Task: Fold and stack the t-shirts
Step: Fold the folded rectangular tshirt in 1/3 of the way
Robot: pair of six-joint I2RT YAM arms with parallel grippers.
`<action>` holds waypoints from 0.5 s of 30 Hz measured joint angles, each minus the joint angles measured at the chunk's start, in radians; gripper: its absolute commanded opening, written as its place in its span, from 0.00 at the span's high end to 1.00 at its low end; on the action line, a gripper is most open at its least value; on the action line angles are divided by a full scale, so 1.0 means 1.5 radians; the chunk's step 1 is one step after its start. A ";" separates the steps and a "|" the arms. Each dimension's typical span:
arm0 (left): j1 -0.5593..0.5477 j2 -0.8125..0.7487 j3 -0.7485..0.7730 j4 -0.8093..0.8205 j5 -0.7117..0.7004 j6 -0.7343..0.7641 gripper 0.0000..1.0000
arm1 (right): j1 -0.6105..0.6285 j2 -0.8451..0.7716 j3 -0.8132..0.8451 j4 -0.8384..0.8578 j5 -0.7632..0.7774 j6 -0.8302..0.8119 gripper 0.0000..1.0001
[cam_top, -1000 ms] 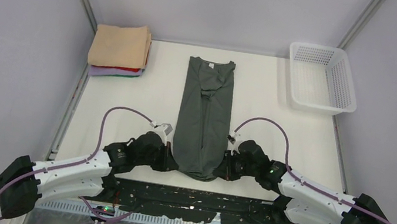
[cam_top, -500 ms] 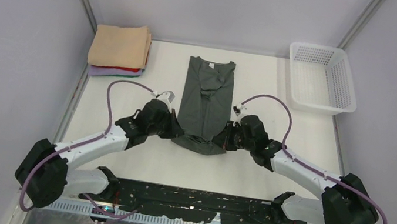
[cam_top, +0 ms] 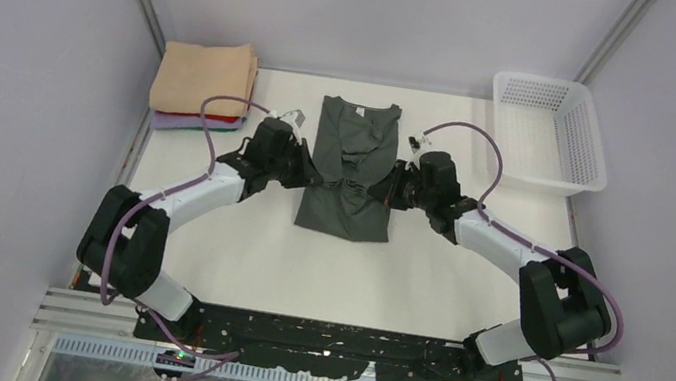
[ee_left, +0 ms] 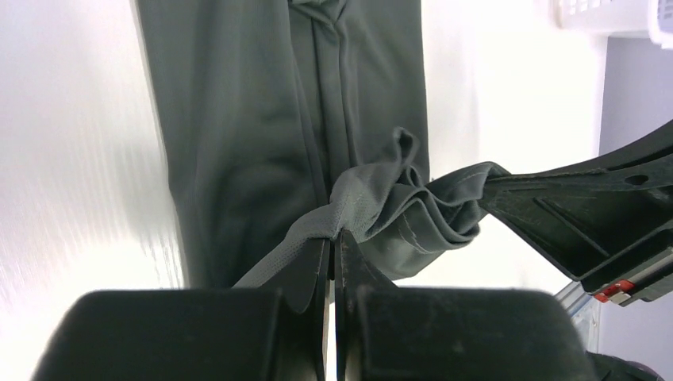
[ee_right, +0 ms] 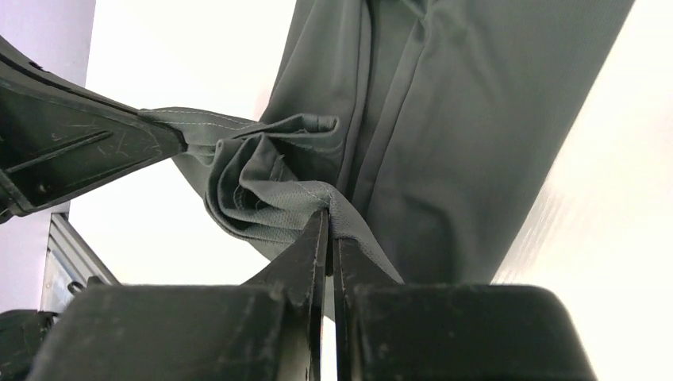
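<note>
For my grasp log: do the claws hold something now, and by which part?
Both hold the dark grey t-shirt. The left claw and the right claw are each shut on its stitched bottom hem, one at each side.

No legible text, brand, number or sign in any view. Only candidate: small pale neck label (cam_top: 360, 111) at collar of dark charcoal-grey cloth t-shirt (cam_top: 346, 212), too small to read. Also small red tab (ee_left: 616, 292), lower right of left wrist view: no lettering discernible.
</note>
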 measured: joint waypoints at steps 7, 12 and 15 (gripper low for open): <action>0.030 0.071 0.070 0.000 0.027 0.023 1.00 | -0.038 0.066 0.050 0.009 -0.010 -0.010 0.95; 0.041 0.126 0.116 -0.003 0.032 0.038 1.00 | -0.058 0.101 0.077 0.013 -0.015 -0.018 0.95; 0.048 0.150 0.135 -0.008 0.035 0.040 0.98 | -0.070 0.128 0.095 0.016 -0.018 -0.020 0.95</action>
